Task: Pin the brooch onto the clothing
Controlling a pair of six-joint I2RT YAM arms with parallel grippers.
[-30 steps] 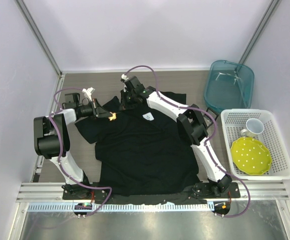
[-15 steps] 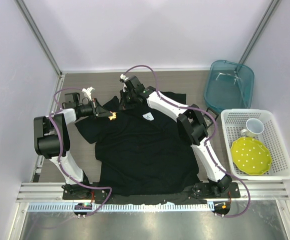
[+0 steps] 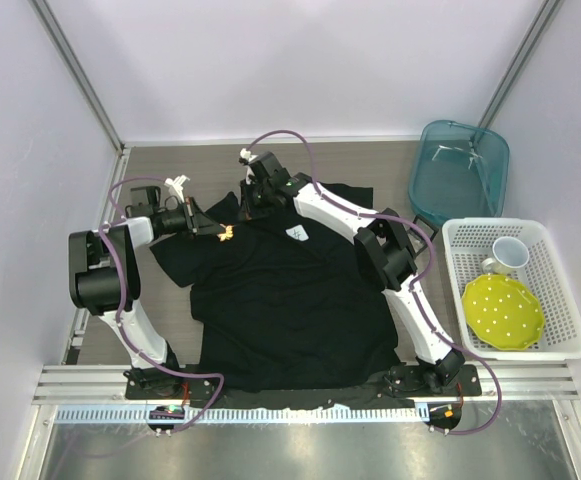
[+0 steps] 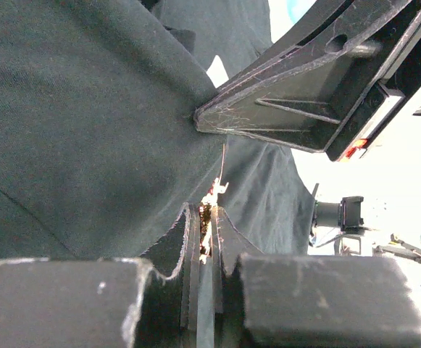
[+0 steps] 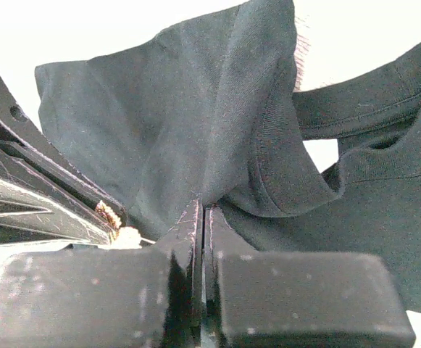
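Left tool (image 3: 214, 231), jaws narrowed on the maple-leaf brooch (image 3: 227, 234), upper left of centre, beside the black T-shirt (image 3: 290, 300) fold pinched tight by the right tool (image 3: 252, 207); brooch apparently not yet pinned.

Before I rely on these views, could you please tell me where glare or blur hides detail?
Top external: evenly lit and sharp, though the black T-shirt shows few folds and the brooch is a speck. Left wrist: background blown out white, the left gripper soft. Right wrist: background overexposed above the cloth, the right gripper blurred.
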